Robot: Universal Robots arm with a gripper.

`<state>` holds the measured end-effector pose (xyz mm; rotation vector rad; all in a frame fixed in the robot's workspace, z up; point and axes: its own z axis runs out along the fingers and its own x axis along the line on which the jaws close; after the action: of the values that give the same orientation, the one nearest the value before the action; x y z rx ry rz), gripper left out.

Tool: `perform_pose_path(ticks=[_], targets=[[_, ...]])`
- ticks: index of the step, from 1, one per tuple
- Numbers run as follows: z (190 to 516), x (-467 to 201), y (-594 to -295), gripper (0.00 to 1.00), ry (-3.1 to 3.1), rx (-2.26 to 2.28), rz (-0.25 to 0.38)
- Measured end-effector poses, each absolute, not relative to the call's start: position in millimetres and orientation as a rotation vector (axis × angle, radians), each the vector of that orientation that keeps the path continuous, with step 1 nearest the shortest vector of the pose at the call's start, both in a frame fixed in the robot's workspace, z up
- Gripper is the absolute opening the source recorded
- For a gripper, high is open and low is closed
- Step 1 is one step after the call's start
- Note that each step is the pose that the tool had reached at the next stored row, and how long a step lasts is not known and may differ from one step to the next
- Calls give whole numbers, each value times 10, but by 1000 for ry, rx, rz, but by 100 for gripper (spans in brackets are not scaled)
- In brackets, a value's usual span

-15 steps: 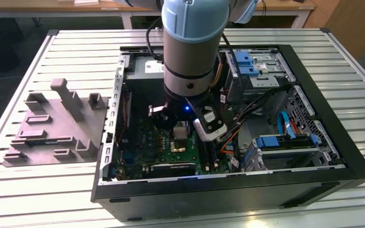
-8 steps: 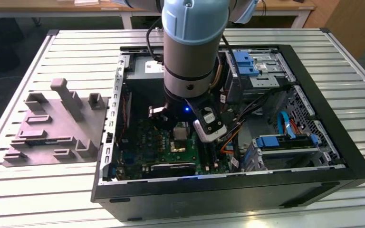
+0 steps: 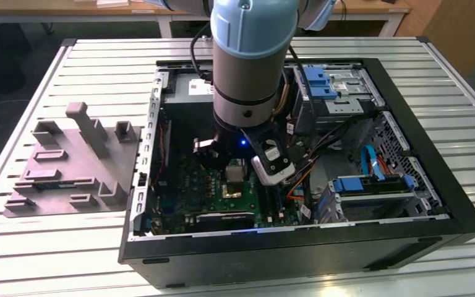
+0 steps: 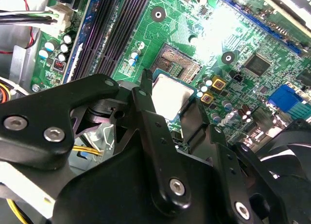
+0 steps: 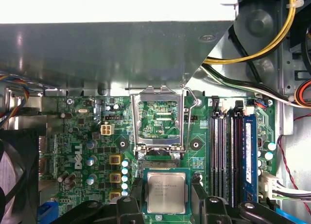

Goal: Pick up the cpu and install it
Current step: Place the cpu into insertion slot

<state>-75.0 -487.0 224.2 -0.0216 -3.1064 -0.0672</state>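
One cpu [image 5: 166, 193], one motherboard [image 5: 97, 153], one grey fixture [image 3: 64, 179], one computer case [image 3: 303, 247]; memory slots [image 5: 221, 156] seemingly four.

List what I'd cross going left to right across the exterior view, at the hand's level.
Grey moulded fixture, case's left wall, green motherboard, hand gripping the cpu, blue drive bracket, case's right wall.

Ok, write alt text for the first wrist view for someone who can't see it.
The tool grips the cpu, a small silver square, by two sides over the green motherboard. Just beyond it the metal socket frame stands open, with dark memory slots alongside.
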Motion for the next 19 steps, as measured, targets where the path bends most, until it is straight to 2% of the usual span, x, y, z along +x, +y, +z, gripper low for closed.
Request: perform_pose_path(ticks=[19], targets=[[2074,-754,-4888,47,-3098,33,-66]])
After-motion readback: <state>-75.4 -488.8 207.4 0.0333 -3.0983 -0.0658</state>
